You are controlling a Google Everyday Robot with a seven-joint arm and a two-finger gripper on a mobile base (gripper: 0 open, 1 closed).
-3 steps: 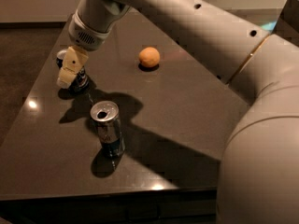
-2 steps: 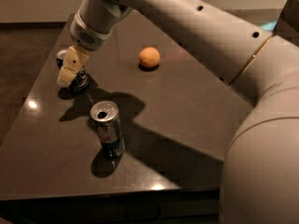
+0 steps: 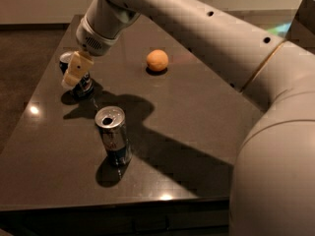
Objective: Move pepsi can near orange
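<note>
The pepsi can (image 3: 84, 85), dark blue with a silver top, stands upright near the table's left edge. My gripper (image 3: 74, 73) is down at the can, its pale yellow tip covering the can's front and upper part. The orange (image 3: 157, 60) lies on the table further back and to the right of the can, well apart from it. The can's logo is hidden behind the gripper.
A taller, slim silver-and-blue can (image 3: 114, 135) stands upright in front of the pepsi can, nearer the table's front edge. The dark table (image 3: 197, 112) ends close to the left of the pepsi can. My arm (image 3: 206, 38) spans the right side above the table.
</note>
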